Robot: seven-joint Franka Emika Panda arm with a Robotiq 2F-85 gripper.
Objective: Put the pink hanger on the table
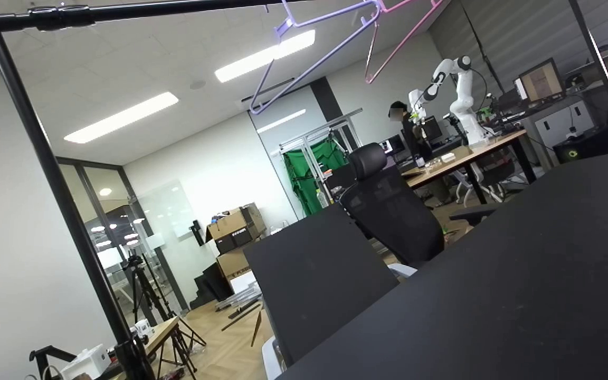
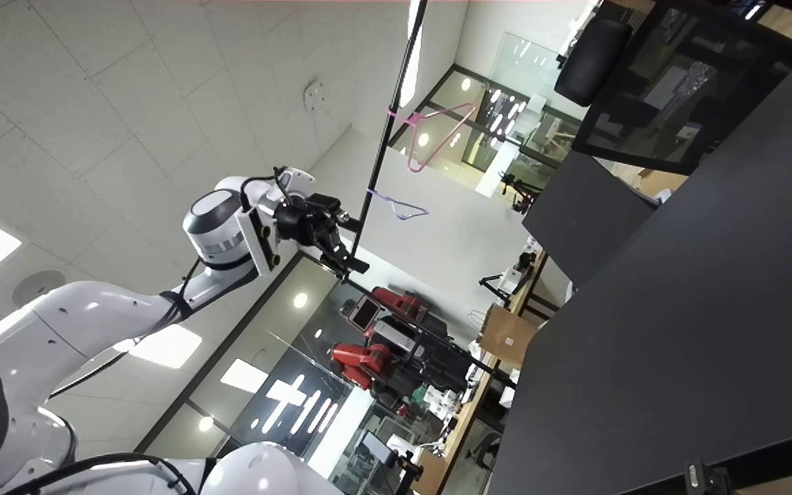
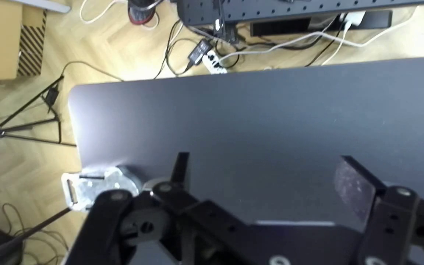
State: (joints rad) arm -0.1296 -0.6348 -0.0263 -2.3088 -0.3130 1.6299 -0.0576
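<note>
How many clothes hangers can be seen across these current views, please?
2. The pink hanger and the lavender hanger hang apart on the black rail; parts of both show in both exterior views. None appears in the wrist view; others could be out of frame.

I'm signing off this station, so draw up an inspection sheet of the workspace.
Surface: matte-black table, flat; sheen at one corner in the wrist view.
Job's things: pink hanger hangs from the black rail, not yet on the table.
Clutter: lavender hanger on the same rail; cardboard boxes beyond the table.
Gripper: open, nothing held.
Cables: white cable and power strip past the table's edge.
Surroundings: black office chair near the table; a person farther back.
</note>
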